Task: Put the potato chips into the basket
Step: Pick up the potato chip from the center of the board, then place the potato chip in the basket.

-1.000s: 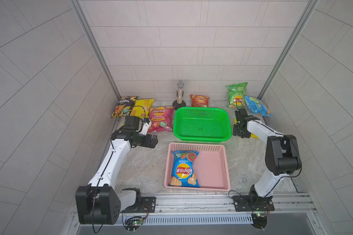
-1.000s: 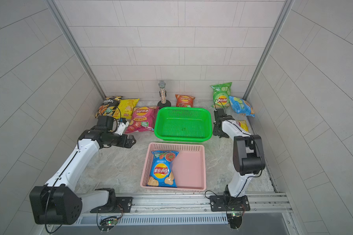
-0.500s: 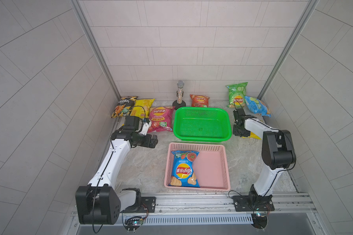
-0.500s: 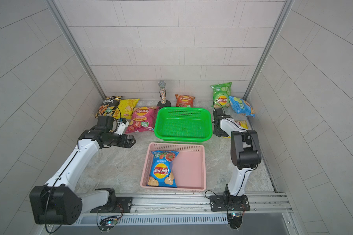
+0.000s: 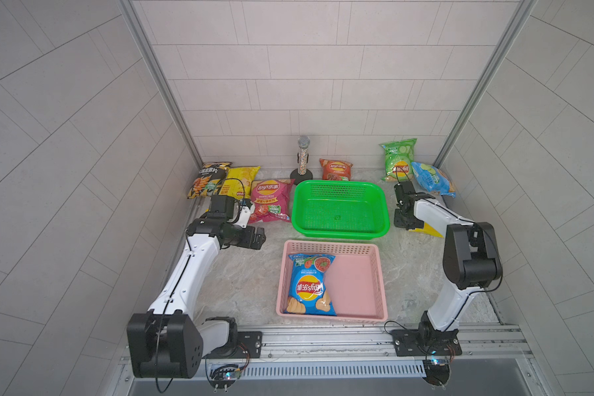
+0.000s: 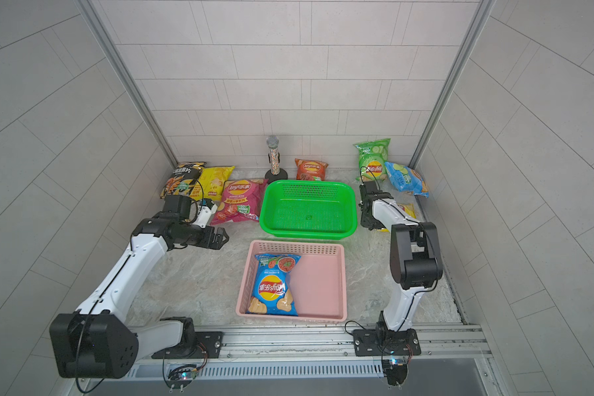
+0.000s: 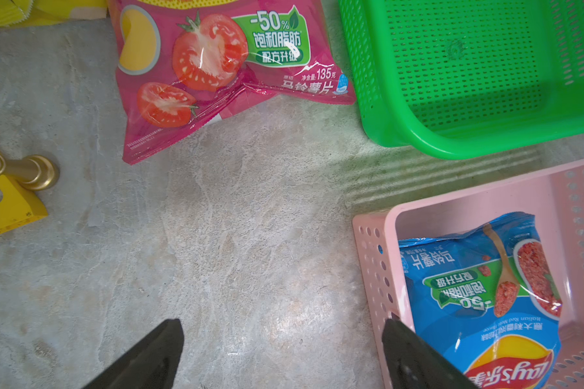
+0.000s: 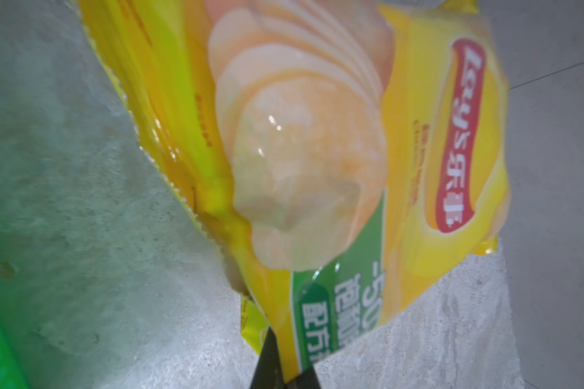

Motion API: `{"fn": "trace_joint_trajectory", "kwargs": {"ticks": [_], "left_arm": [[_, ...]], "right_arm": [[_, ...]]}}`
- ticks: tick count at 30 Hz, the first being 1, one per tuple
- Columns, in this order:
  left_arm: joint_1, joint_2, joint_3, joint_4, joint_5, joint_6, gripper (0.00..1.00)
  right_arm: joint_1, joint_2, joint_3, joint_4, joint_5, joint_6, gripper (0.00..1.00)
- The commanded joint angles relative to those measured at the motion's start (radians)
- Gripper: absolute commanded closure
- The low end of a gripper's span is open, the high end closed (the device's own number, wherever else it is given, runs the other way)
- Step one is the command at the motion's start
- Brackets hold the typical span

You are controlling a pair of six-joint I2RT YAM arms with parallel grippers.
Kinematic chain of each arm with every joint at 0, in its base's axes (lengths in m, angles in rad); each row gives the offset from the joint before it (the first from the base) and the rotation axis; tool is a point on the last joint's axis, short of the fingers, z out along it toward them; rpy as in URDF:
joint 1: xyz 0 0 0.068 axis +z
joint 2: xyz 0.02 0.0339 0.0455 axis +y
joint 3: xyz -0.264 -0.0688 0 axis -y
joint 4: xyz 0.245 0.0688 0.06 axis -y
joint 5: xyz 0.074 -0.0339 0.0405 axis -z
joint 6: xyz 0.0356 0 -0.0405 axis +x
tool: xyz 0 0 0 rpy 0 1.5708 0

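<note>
Pinching the yellow chip bag [image 8: 317,168], right hand [image 8: 285,367] clamped tight.

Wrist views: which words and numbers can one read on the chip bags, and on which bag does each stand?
"-50%": magenta chip bag.
"配方升级": the same bag.
"135克": the same bag.
"Italian Red Meat": blue chip bag in the pink basket, shown upside down.
"Lay's": blue chip bag.
"Lay's": yellow chip bag.
"-50": yellow chip bag.
Fine print on the magenta and yellow bags: too small or blurred.
</note>
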Motion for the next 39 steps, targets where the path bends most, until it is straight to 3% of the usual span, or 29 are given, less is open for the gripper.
{"fn": "trace_joint_trajectory", "kwargs": {"ticks": [1, 12, 21, 25, 34, 37, 39], "left_arm": [[0.007, -0.003, -0.012, -0.006, 0.007, 0.012, 0.00], [0.008, 0.000, -0.012, -0.006, 0.009, 0.014, 0.00], [0.006, 0.009, -0.010, -0.006, 0.023, 0.014, 0.00], [0.005, 0.012, -0.010, -0.008, 0.028, 0.016, 0.00], [0.006, 0.007, -0.009, -0.010, 0.025, 0.016, 0.00], [0.006, 0.007, -0.009, -0.009, 0.026, 0.015, 0.00], [0.006, 0.008, -0.009, -0.010, 0.024, 0.016, 0.00]], "right_arm": [[-0.003, -0.120, 0.020, -0.068, 0.027, 0.008, 1.00], [-0.001, -0.497, 0.009, -0.187, -0.076, 0.011, 1.00], [0.084, -0.718, 0.052, -0.374, -0.279, -0.042, 1.00], [0.240, -0.728, 0.111, -0.472, -0.340, -0.063, 1.00], [0.706, -0.665, 0.235, -0.579, -0.280, -0.138, 1.00], [0.877, -0.620, 0.216, -0.598, -0.245, -0.217, 1.00], [0.978, -0.575, 0.206, -0.616, -0.158, -0.241, 1.00]]}}
